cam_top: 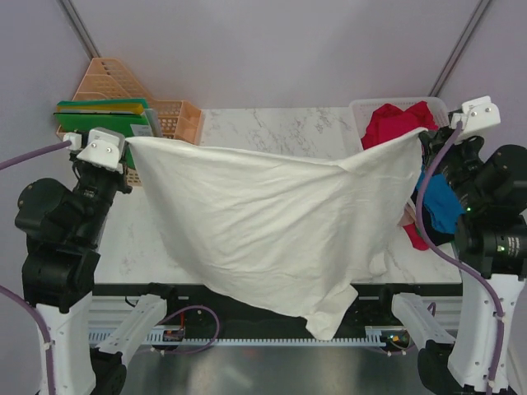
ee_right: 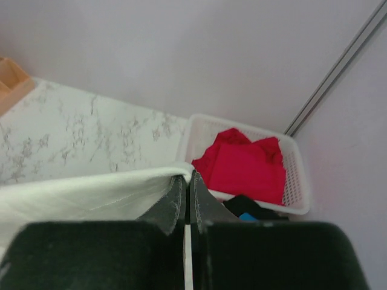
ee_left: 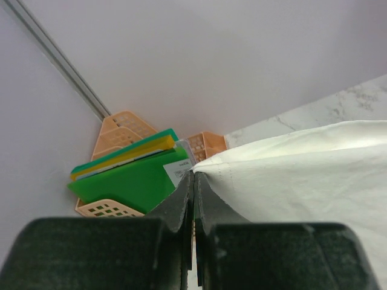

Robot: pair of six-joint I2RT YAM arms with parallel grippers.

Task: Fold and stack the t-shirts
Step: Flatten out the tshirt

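White soft cloth, the large t-shirt (cam_top: 272,222), hangs spread above the marble tabletop (cam_top: 272,132) (its lower corner drooping past the near edge). Left hand (ee_left: 193,176) and right hand (ee_right: 186,178) each pinch tight on an upper corner. Red t-shirt (ee_right: 242,166) lies crumpled in a white mesh basket (ee_right: 297,181).

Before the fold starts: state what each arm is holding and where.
Both hold the white t-shirt: left fingers pinch one top corner, right fingers the other, cloth hanging between.
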